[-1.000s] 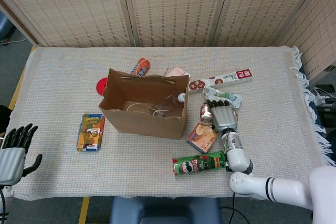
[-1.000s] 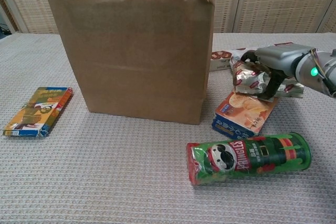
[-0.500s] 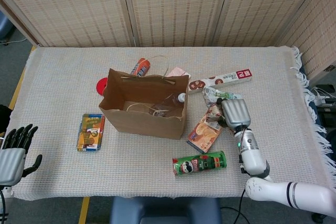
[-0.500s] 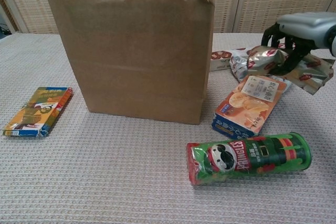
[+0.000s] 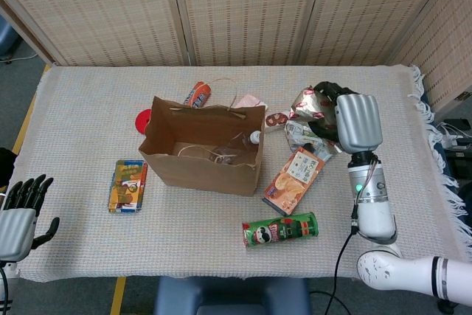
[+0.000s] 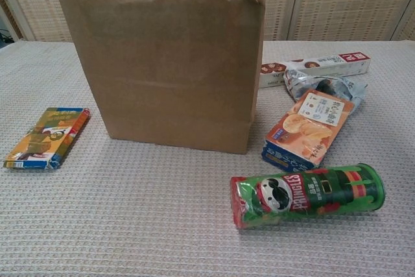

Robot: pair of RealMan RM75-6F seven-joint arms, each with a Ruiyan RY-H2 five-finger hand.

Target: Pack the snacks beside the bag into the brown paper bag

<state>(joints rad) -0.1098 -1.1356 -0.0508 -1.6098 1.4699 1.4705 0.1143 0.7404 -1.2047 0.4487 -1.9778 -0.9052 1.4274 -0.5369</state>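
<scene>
While the right hand (image 5: 357, 121) gripped the crinkly foil snack packet (image 5: 310, 102) aloft just right of the brown paper bag (image 5: 203, 154), it looked light, soft and slippery; the left hand (image 5: 18, 215) hung empty, fingers apart.

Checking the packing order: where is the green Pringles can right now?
In the head view, the green Pringles can lies on its side near the table's front edge, right of the brown paper bag, just below the orange snack box.

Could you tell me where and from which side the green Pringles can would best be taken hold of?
Probably around the middle of the green Pringles can, coming from above. It lies on its side with its long axis across the table, right up against the orange snack box, but fingers could wrap its round body.
</scene>
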